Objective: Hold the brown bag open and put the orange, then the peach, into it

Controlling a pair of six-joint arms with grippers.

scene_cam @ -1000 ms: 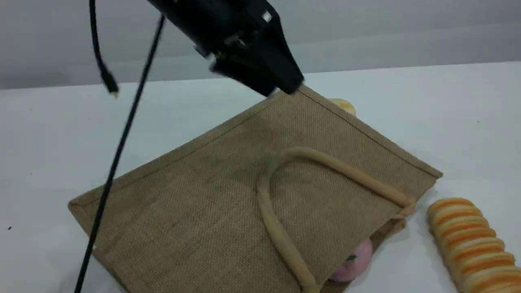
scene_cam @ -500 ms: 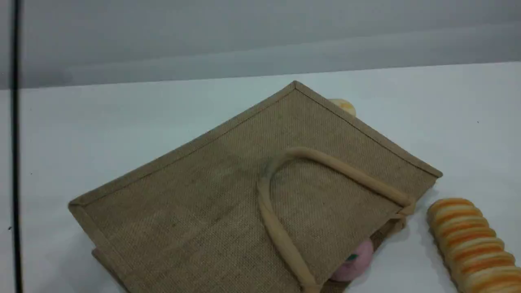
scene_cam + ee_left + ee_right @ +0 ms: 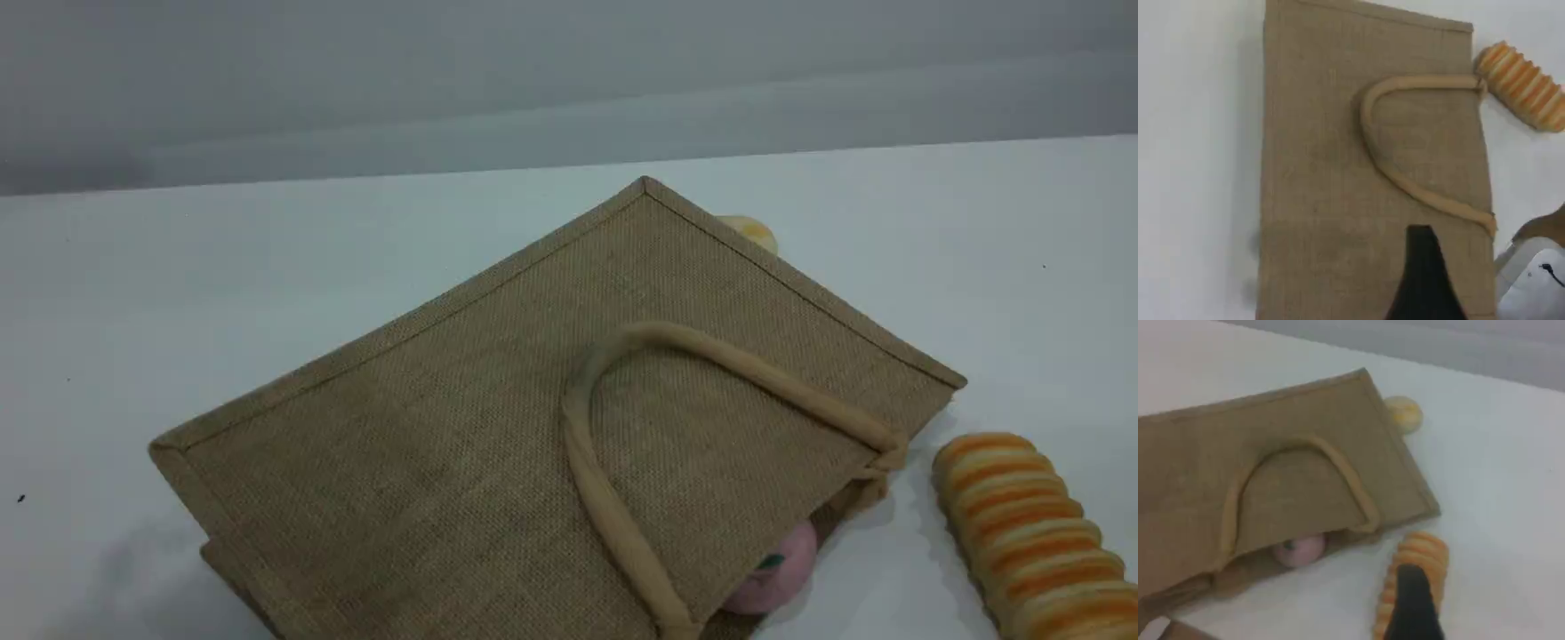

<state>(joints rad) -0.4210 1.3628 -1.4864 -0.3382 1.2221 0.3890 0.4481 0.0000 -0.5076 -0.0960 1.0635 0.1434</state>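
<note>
The brown bag half-hides the peach at its mouth.

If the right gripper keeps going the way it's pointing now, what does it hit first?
Most likely the ribbed orange-and-cream loaf: the right gripper sits directly over it in its wrist view. The brown bag and the peach at its mouth lie off to the side. Depth is unclear.

Left gripper and right gripper both wide apart, empty, held aloft.
</note>
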